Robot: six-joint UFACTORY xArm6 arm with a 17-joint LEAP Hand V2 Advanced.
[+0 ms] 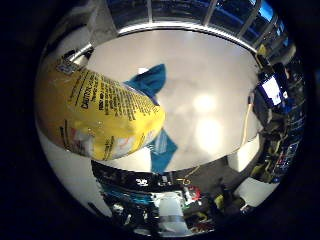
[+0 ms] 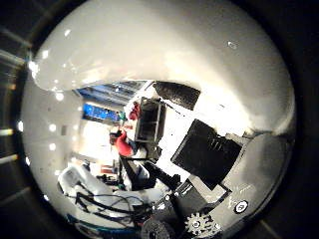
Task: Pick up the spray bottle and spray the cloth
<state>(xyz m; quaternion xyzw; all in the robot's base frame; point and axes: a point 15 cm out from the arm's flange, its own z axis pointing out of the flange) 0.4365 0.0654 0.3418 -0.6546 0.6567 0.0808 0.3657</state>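
The yellow spray bottle fills much of the little finger side view, lying close against my palm with its printed label facing me. Its white top arches across the thumb side view. My right hand shows black and white parts curled beside that white top, shut on the bottle. A blue cloth lies crumpled on the white table, partly hidden behind the bottle, which hangs above it.
Windows run along the table's far edge. A lit monitor and dark equipment stand at one side. More gear and a white container crowd the floor past the table's near edge.
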